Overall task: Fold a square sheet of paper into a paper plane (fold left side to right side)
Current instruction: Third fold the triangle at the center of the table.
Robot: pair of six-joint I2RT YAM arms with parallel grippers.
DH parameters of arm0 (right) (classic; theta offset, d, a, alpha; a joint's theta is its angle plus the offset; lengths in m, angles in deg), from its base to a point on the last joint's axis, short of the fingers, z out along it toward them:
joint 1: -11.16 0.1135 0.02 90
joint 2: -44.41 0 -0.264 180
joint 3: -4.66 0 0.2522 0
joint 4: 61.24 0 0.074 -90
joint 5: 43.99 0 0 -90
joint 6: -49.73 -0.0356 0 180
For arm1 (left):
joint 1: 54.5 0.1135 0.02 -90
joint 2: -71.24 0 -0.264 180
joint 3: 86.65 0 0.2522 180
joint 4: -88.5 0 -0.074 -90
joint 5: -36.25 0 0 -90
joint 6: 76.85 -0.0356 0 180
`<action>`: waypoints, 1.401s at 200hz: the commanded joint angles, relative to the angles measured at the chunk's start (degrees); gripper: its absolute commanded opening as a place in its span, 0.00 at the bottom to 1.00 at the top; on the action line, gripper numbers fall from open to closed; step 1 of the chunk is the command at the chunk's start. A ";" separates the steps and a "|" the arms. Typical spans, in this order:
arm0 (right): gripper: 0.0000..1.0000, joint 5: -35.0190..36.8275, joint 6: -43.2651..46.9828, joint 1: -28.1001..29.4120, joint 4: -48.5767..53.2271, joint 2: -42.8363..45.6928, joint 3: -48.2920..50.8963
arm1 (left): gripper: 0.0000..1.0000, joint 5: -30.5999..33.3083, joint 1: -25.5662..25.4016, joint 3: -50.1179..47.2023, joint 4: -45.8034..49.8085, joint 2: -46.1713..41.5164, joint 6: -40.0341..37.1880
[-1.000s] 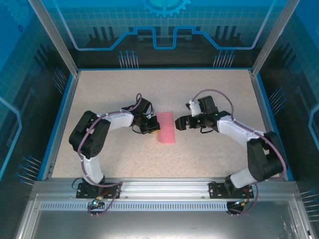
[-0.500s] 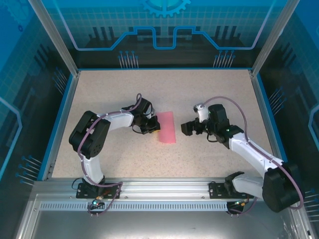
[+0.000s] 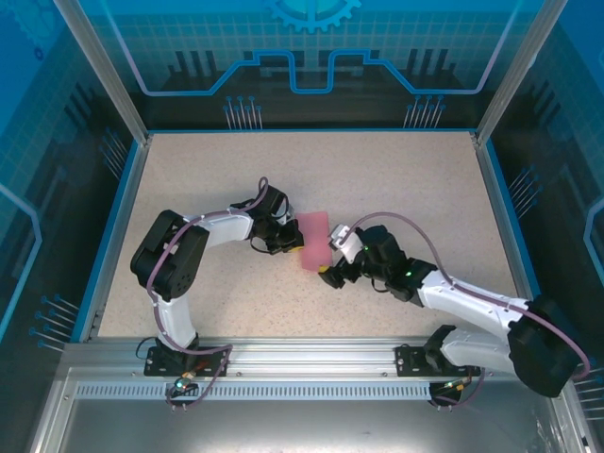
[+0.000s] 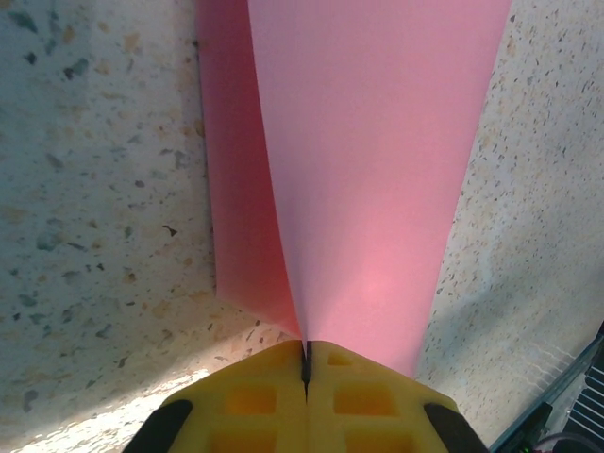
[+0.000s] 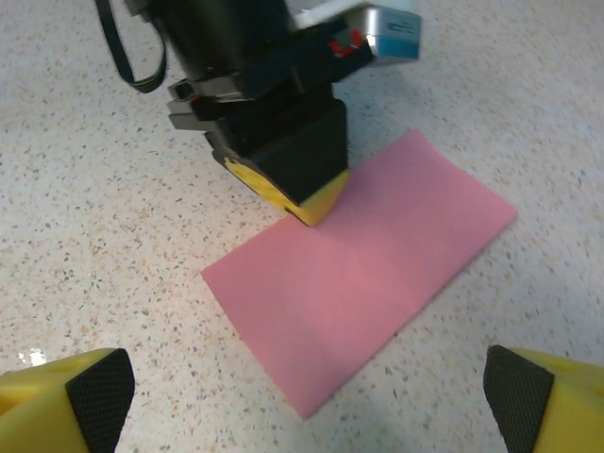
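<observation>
Top external view: the square sheet of paper (image 3: 315,242) lies as a narrow pink rectangle near the middle of the speckled tabletop (image 3: 406,170), between the two arms. The left tool (image 3: 289,243) meets the rectangle's left long edge. The right tool (image 3: 330,262) sits at its near right corner (whether it touches the paper cannot be told from above).

From the left wrist, the left tool (image 4: 307,373) has its yellow fingertips (image 4: 255,401) pressed together on the edge of the paper (image 4: 377,160). The pinched upper layer rises off a second pink layer, which lies flat on the tabletop to its left.

From the right wrist, the right tool (image 5: 307,401) is spread wide, with one yellow finger and its dark pad at each lower corner of the picture, both clear of the paper. The pink rectangle (image 5: 363,278) lies flat between and beyond them, one corner pointing toward the camera. The left tool (image 5: 307,203) comes down on the far long edge, its yellow tip on the paper.
</observation>
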 commanded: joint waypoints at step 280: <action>0.39 11.49 11.92 6.89 -19.60 -27.55 -4.49 | 0.01 -4.65 0.04 1.83 -0.61 1.26 3.48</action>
